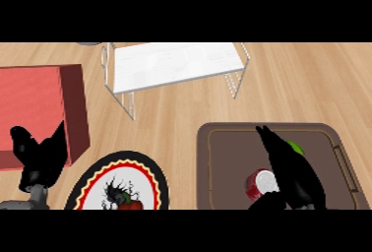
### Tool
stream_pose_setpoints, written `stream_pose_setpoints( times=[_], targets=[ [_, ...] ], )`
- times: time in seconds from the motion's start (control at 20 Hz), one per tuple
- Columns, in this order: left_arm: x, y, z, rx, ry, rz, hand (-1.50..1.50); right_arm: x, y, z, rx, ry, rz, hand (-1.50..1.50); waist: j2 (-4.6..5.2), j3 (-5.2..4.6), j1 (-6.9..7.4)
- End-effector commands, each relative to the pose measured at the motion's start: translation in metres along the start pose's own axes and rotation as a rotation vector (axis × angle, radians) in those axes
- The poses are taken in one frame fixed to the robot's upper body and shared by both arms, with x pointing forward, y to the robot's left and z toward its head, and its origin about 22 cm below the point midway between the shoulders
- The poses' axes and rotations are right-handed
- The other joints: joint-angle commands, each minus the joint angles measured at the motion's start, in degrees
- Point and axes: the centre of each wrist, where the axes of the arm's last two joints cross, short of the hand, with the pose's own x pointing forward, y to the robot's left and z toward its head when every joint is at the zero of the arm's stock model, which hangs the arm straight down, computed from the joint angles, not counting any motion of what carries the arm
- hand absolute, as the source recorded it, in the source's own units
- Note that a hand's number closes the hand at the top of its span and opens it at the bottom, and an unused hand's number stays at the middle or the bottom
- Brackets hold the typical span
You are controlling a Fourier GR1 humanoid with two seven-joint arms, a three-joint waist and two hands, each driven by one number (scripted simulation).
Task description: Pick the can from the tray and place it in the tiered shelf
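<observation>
Our right hand (pixel 291 170) over brown tray (pixel 225 162), fingers straight, thumb beside red can (pixel 260 183), not yet closed. Left hand (pixel 40 155) rests open. Risk: we nudge can over against green thing (pixel 294 146); white shelf (pixel 178 61) well apart.

I see red can (pixel 259 183) with white top, brown tray (pixel 218 162), white shelf (pixel 178 64), red box (pixel 36 110), plate (pixel 98 179) black-rimmed, yellow-red zigzag.
</observation>
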Motion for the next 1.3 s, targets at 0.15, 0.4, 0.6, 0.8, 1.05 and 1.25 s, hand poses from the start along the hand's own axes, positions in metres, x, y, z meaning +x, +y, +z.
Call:
stream_pose_setpoints(
  times=[0.15, 0.4, 0.6, 0.8, 1.05, 1.25],
  targets=[
    [-0.024, -0.006, -0.002, -0.016, 0.105, 0.009, 0.0, -0.002, 0.029, -0.005, 0.208, -0.087, 0.17, 1.5, 1.28, -1.34, 0.45],
    [-0.035, -0.026, -0.003, -0.028, 0.095, 0.021, 0.0, -0.001, 0.052, -0.003, 0.185, -0.156, 0.111, 1.5, 1.02, -1.29, -0.4],
    [-0.026, -0.021, -0.009, -0.012, 0.094, 0.035, 0.0, 0.0, 0.056, -0.004, 0.156, -0.223, 0.091, 1.5, 1.03, -1.28, -0.45],
    [-0.012, -0.032, -0.01, -0.069, 0.083, 0.005, 0.0, 0.103, 0.076, 0.0, 0.212, -0.346, 0.126, 1.5, 1.66, -1.37, 1.93],
    [-0.007, -0.037, -0.012, -0.074, 0.079, 0.001, 0.0, 0.159, 0.081, -0.004, 0.198, -0.454, 0.143, 1.5, 1.42, -1.32, 2.43],
    [-0.013, -0.028, -0.017, -0.059, 0.094, 0.02, 0.0, 0.183, 0.063, 0.025, 0.079, -0.562, -0.023, 1.5, 1.12, -1.38, 1.84]
  ],
)
